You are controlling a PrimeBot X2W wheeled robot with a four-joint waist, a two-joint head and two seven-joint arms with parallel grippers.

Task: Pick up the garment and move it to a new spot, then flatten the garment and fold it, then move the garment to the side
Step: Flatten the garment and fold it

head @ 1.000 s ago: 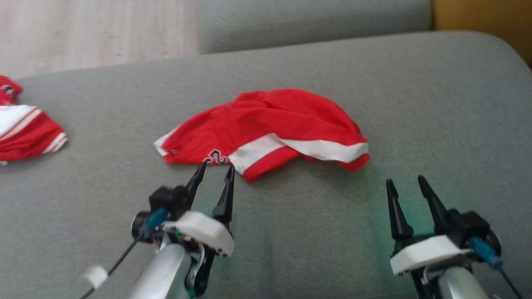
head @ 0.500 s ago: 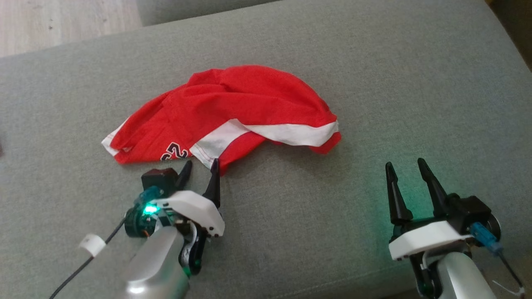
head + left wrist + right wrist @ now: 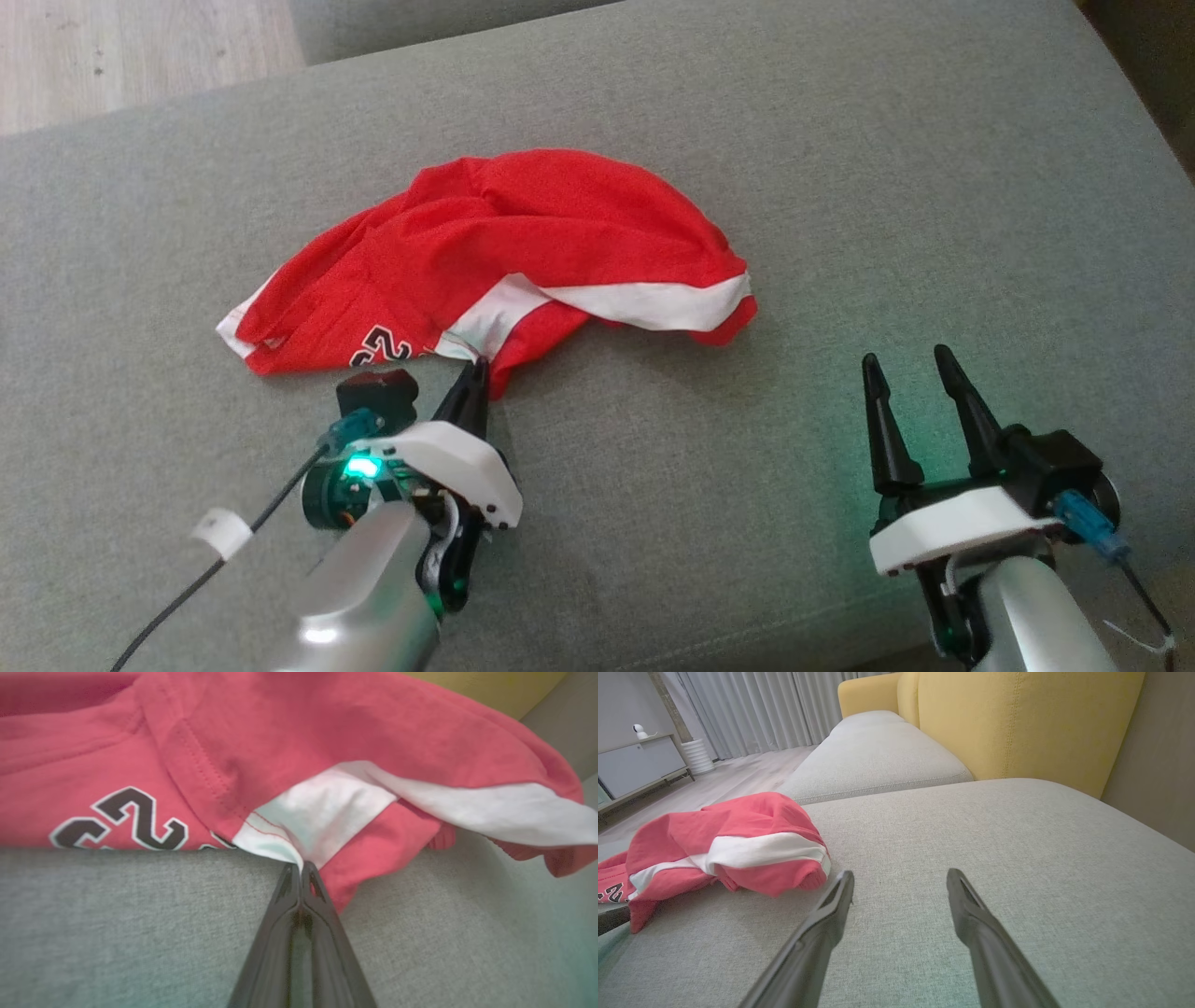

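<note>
Starting at your left, the red garment point(image 3: 523, 243) lies crumpled in the middle of the grey sofa cushion point(image 3: 840, 140), its black number print point(image 3: 383, 345) on the near hem. Just right of that print your left claw point(image 3: 476, 369) has changed: half a second ago its fingers stood apart at the hem, and now they are pressed together on the corner of the white band point(image 3: 327, 807), which puckers into the tips in the left wrist view. That reads as the pick-up grip being made, so the lift to a new spot looks ready to begin, though the cloth still rests on the cushion. The pinch takes a small corner, so I judge it may slip if you pull fast. Further right, past the garment's far end, your right claw point(image 3: 906, 355) hangs over bare cushion with its fingers apart as before, holding nothing.
</note>
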